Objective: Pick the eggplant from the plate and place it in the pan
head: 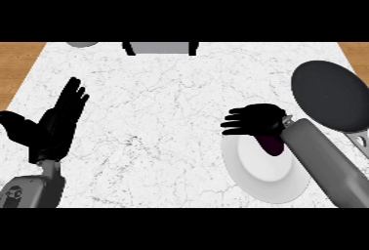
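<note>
A white plate [256, 171] lies on the marble counter at the lower right. A dark purple eggplant [272, 145] rests on its upper part, mostly hidden under my right hand [254, 119], whose fingers stretch out to the left. A dark round pan [330, 95] sits at the far right, its grey handle [358, 142] running toward the lower right edge. My left hand [56, 124] rests open at the left edge, fingers up.
A grey box-like object [160, 48] with black sides stands at the counter's back edge. A grey round thing [83, 44] peeks in at the back left. Wooden floor shows past both sides of the counter.
</note>
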